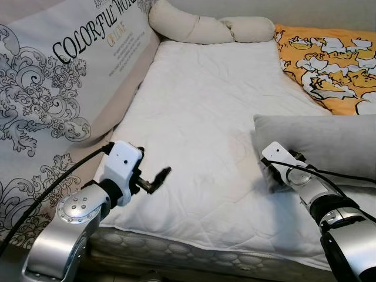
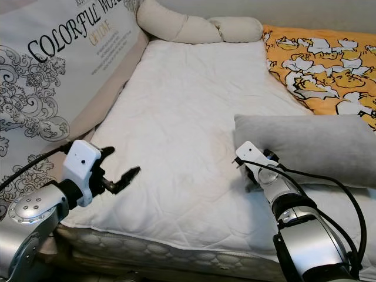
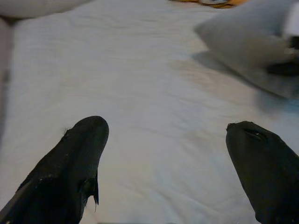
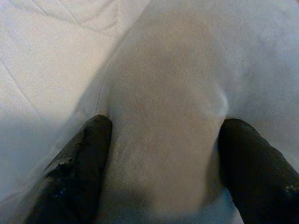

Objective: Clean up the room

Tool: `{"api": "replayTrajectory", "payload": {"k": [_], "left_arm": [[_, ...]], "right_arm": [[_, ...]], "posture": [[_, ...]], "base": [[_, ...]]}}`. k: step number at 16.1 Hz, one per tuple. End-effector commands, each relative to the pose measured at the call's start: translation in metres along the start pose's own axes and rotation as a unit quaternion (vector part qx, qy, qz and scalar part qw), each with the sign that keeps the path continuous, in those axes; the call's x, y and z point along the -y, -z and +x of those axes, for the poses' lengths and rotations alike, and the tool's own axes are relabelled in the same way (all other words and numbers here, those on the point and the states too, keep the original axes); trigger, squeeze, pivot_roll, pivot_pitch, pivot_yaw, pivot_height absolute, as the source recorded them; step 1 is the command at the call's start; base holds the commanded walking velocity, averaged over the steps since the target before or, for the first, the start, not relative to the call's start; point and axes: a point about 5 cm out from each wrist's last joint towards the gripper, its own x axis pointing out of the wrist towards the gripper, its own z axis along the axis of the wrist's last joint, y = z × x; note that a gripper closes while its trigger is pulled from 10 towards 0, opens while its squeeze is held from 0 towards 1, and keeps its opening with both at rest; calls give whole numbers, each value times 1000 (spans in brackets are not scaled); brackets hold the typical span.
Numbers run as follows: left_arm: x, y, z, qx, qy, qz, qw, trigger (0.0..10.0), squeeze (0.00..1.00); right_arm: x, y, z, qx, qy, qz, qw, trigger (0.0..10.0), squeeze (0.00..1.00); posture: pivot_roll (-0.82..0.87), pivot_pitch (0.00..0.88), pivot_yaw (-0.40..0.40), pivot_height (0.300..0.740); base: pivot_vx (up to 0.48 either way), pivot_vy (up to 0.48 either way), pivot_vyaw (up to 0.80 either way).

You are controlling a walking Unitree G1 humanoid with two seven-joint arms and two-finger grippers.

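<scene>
Bed (image 1: 200, 117) with a white quilted mattress pad; grey pillow (image 1: 329, 144) lying on its right side, near the front edge; right tool (image 4: 163, 154) at the pillow's near-left corner, its two black fingers (image 4: 77, 168) spread, one on each side of the corner and touching the fabric, not pressed together; left tool (image 3: 173, 154) held above the pad's front-left part, fingers (image 1: 158, 178) wide apart, holding nothing; cream bolster cushion (image 1: 205, 26) along the head of the bed; orange patterned blanket (image 1: 332, 64) on the far right side, behind the pillow; large printed cushion (image 1: 53, 88), lettered and ornamented, leaning along the bed's left side.
</scene>
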Motion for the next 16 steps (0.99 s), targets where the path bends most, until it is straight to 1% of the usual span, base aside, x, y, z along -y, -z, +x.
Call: {"api": "replayTrajectory", "payload": {"k": [1, 2, 4, 11, 16], "left_arm": [[11, 0, -2, -8, 52, -1, 999, 10000, 0], [16, 1, -2, -14, 75, -1, 997, 10000, 0], [19, 2, -2, -17, 89, 0, 996, 10000, 0], [14, 0, 3, -19, 88, 7, 996, 10000, 0], [8, -1, 11, -17, 76, 13, 997, 10000, 0]], "right_arm": [[8, 9, -1, -25, 11, -15, 1000, 0, 0], [11, 10, -1, -30, 17, -20, 999, 0, 0], [15, 13, -2, -35, 22, -20, 999, 0, 0], [19, 19, -3, -44, 27, 8, 999, 0, 0], [25, 21, -4, -44, 36, 34, 998, 0, 0]], "posture": [[122, 0, 34, 740], [120, 0, 34, 740], [116, 0, 35, 740], [104, 0, 41, 740], [81, 0, 51, 740]], "base": [[0, 0, 0], [0, 0, 0], [0, 0, 0], [0, 0, 0], [0, 0, 0]]}}
